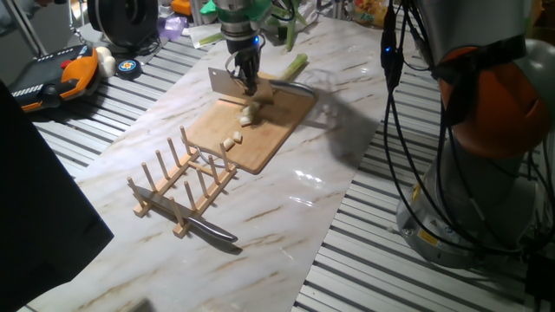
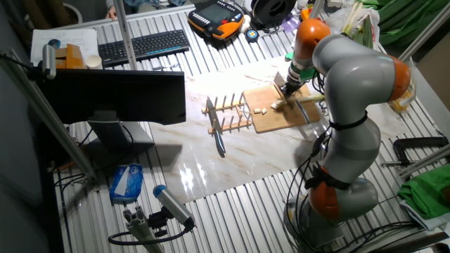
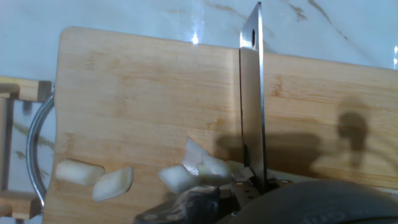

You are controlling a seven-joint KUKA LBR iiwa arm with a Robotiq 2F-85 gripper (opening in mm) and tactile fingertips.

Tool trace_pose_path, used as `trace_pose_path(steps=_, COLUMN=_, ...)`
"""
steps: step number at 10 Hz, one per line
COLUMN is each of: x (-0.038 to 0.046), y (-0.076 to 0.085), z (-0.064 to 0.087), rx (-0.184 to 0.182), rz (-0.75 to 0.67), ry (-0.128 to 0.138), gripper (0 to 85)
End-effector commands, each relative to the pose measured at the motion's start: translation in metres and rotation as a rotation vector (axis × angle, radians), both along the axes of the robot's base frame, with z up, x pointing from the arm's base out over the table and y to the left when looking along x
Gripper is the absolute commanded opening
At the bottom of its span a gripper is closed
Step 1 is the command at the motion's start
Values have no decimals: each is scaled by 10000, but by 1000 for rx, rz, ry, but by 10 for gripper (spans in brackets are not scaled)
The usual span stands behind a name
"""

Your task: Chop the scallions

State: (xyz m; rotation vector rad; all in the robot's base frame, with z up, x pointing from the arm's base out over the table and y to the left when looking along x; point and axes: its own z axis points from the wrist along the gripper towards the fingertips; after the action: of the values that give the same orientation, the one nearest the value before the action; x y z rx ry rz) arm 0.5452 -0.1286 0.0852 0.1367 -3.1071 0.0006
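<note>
Chopping is under way: the gripper (image 1: 245, 84) holds a cleaver (image 1: 222, 82) by its blade, fingers clamped on it, blade set upright over the far part of the wooden cutting board (image 1: 260, 143) on the marble worktop (image 1: 286, 225). In the hand view the blade (image 3: 252, 99) is seen edge-on, running away from the camera across the board, with cut pieces lying just left of it.

The scallions (image 1: 293, 66) lie partly on the board's far edge, the pale green stalk running off toward the far right beyond it. Whitish cut chunks (image 1: 231, 140) sit scattered on the board, some close under the gripper and two nearer the rack; in the hand view they look creamy, short and blocky (image 3: 112, 183).

My judgement is that several cuts are done and much of the stalk is left. The next move likely calls for lifting the blade, shifting it along the stalk toward the green end, and pressing straight down, squarely across the stalk.

Near the board stands a wooden peg rack (image 1: 186, 178) with a knife (image 1: 204, 229) resting in it.
</note>
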Motion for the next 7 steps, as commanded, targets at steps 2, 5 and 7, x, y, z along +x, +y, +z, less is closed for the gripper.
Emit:
trace_pose_path(steps=2, x=5, y=-19, z=-109, rx=7, rz=6, ry=-7, gripper=7)
trace_pose_path(steps=5, x=-34, y=-15, z=-160, rx=10, rz=3, ry=-12, gripper=7)
trace_pose_path(steps=7, x=-83, y=-50, z=-184, rx=14, rz=5, ry=-15, gripper=7)
